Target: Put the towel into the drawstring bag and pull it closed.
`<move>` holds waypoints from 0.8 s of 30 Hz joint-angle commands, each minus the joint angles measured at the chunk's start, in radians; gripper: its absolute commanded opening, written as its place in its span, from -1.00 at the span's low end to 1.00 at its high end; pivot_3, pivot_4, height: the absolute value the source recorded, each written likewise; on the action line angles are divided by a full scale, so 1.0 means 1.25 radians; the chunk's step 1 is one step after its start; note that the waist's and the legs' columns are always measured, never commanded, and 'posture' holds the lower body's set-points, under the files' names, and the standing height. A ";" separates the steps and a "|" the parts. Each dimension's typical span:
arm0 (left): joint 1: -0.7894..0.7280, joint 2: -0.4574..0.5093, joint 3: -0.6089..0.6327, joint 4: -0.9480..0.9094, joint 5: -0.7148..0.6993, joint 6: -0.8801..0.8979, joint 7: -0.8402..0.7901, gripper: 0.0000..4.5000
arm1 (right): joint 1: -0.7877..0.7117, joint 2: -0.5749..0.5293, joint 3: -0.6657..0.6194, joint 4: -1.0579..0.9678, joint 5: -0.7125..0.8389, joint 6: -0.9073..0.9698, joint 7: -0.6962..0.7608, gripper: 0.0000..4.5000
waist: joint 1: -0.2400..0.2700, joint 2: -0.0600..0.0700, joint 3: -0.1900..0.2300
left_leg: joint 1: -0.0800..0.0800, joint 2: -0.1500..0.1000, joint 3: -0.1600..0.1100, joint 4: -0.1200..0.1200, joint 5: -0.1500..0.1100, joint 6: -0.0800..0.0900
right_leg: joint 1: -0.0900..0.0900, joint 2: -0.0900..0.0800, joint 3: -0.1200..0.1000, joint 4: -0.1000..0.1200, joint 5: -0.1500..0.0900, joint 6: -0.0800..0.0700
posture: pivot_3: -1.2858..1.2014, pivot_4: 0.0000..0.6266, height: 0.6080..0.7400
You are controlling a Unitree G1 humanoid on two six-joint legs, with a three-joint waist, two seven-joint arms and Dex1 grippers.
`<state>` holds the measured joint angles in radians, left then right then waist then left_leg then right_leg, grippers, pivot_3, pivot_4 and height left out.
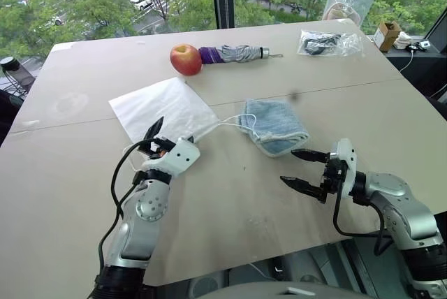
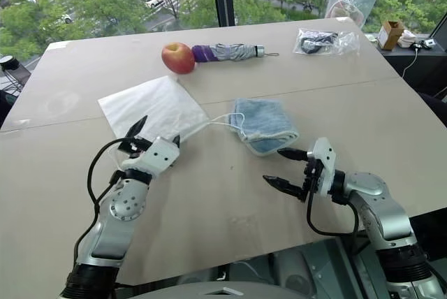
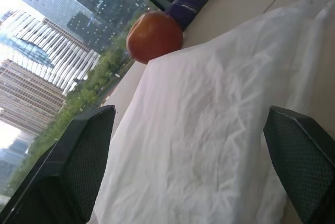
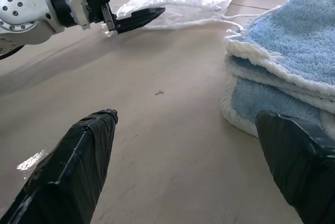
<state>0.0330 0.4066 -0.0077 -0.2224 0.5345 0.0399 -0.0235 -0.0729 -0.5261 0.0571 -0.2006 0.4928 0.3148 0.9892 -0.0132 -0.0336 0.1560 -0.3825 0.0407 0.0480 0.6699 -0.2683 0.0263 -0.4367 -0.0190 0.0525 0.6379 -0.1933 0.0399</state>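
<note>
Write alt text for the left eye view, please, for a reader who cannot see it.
A folded light-blue towel lies beside a flat white drawstring bag on a beige table, the bag's cord draped over the towel. The left gripper and right gripper hover open nearby; an apple and a folded umbrella lie behind.

The bench [image 1: 279,194] has a smooth, matt beige top. The towel [image 1: 276,124] is thick, fluffy light-blue terry with a whitish edge. The drawstring bag [image 1: 164,107] is thin, crinkled white fabric, faintly translucent, with fine white cord. The apple [image 1: 186,59] has a smooth, slightly shiny red skin. The folded umbrella [image 1: 234,53] is grey and purple cloth. Clear, glossy plastic bags [image 1: 328,42] lie at the far edge. The left hand has matt black fingers [image 4: 78,156] with a fine textured face; the right hand's black fingers are creased and slightly shiny.
</note>
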 commanded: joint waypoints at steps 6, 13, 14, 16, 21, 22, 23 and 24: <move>-0.041 0.044 0.030 0.060 -0.004 -0.015 0.011 0.75 | -0.017 0.005 -0.022 -0.024 0.007 -0.031 -0.006 1.00 | 0.000 0.000 0.000 | 0.000 0.000 0.000 0.000 0.000 0.000 | 0.000 0.000 0.000 0.000 0.000 0.000 | 0.03 -0.52 1.00; -0.066 0.076 0.028 0.094 -0.027 -0.028 -0.014 -0.70 | -0.036 0.012 -0.023 -0.011 0.000 -0.049 -0.019 1.00 | 0.000 0.000 0.000 | 0.000 0.000 0.000 0.000 0.000 0.000 | 0.000 0.000 0.000 0.000 0.001 -0.002 | 0.03 -0.52 1.00; -0.069 0.079 0.029 0.095 -0.031 -0.029 -0.019 -0.91 | -0.040 0.014 -0.023 -0.008 -0.002 -0.052 -0.022 1.00 | 0.000 0.000 0.000 | 0.000 0.000 0.000 0.000 0.000 0.000 | 0.000 0.000 0.000 0.000 0.001 -0.002 | 0.03 -0.52 1.00; -0.077 0.085 0.034 0.095 -0.041 -0.028 -0.030 -0.99 | -0.055 0.027 -0.025 0.005 -0.023 -0.069 -0.050 1.00 | 0.000 0.000 0.000 | 0.000 0.000 0.000 0.000 0.000 0.000 | 0.000 0.000 0.000 0.000 0.001 -0.002 | 0.03 -0.52 1.00; -0.103 0.106 0.041 0.088 -0.076 -0.005 -0.094 -0.99 | -0.135 0.066 0.002 0.057 -0.149 -0.058 -0.202 1.00 | -0.001 0.000 0.000 | 0.000 0.000 0.001 0.000 0.000 0.000 | 0.000 0.000 0.000 0.000 0.001 -0.002 | 0.03 -0.52 1.00; -0.112 0.109 0.047 0.081 -0.084 0.007 -0.109 -0.99 | -0.156 0.079 -0.001 0.066 -0.155 -0.042 -0.227 1.00 | -0.001 0.000 0.000 | 0.000 0.000 0.001 0.000 0.000 0.000 | 0.000 0.000 0.000 0.000 0.001 -0.002 | 0.03 -0.52 1.00; -0.122 0.113 0.052 0.075 -0.093 0.023 -0.125 -0.99 | -0.183 0.095 -0.008 0.076 -0.158 -0.019 -0.258 1.00 | -0.002 0.000 0.000 | 0.000 0.000 0.001 0.000 0.000 0.000 | 0.000 0.000 0.000 0.000 0.001 -0.002 | 0.03 -0.52 1.00; -0.132 0.116 0.055 0.069 -0.103 0.040 -0.144 -0.99 | -0.208 0.109 -0.013 0.085 -0.165 0.007 -0.292 1.00 | -0.002 0.000 0.000 | 0.000 0.000 0.001 0.000 0.000 0.000 | -0.001 0.000 0.000 0.001 0.001 -0.002 | 0.03 -0.52 1.00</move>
<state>-0.1115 0.5383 0.0321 -0.0941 0.4263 0.0719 -0.1819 -0.3011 -0.3967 0.0614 -0.0831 0.2951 0.2997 0.6763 -0.0152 -0.0335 0.1561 -0.3833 0.0407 0.0491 0.6701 -0.2682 0.0262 -0.4386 -0.0188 0.0526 0.6402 -0.1913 0.0371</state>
